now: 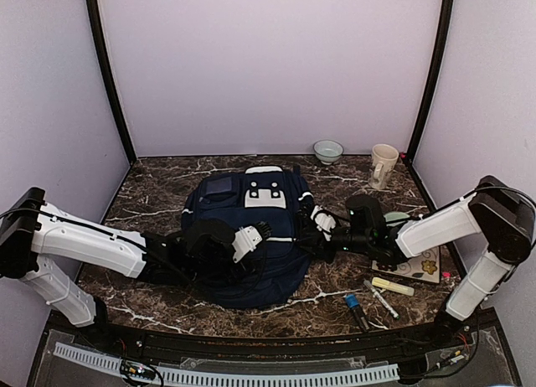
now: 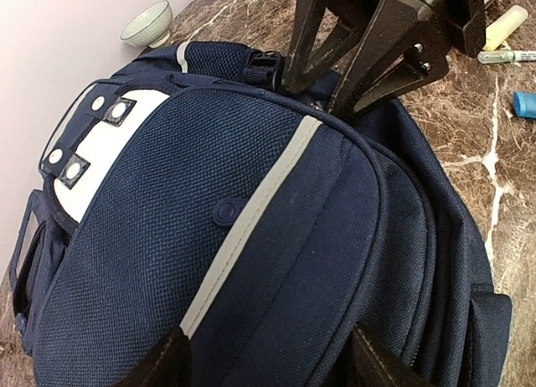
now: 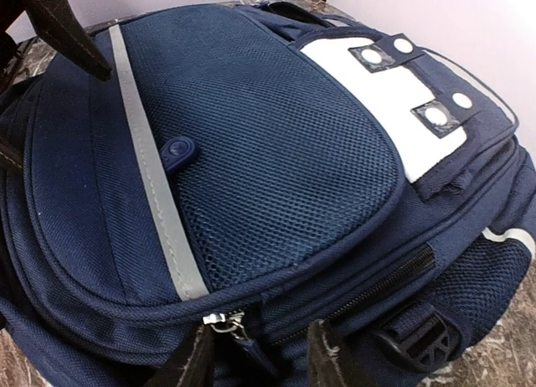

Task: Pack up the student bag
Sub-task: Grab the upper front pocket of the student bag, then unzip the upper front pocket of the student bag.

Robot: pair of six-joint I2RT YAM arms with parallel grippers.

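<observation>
Dark marble table (image 1: pixel 159 190) carries the student bag (image 1: pixel 255 278), lying flat at the centre of the frame. I see the left gripper (image 2: pixel 270 363) spread wide over its fabric. The right gripper (image 3: pixel 258 353) has its fingers narrowly apart at the zipper pull (image 3: pixel 221 320).

Top view: right gripper (image 1: pixel 311 229) tips blend into the dark student bag (image 1: pixel 251 282); contact not resolvable. Patterned flat item (image 1: pixel 423 265) half hidden under the right arm (image 1: pixel 435 228); pens (image 1: pixel 383 299) beside it too small to identify. Wrist views: bottom edge cuts off the left fingers (image 2: pixel 167 362) (likewise the right fingers (image 3: pixel 197 358)); bag overruns both views.
</observation>
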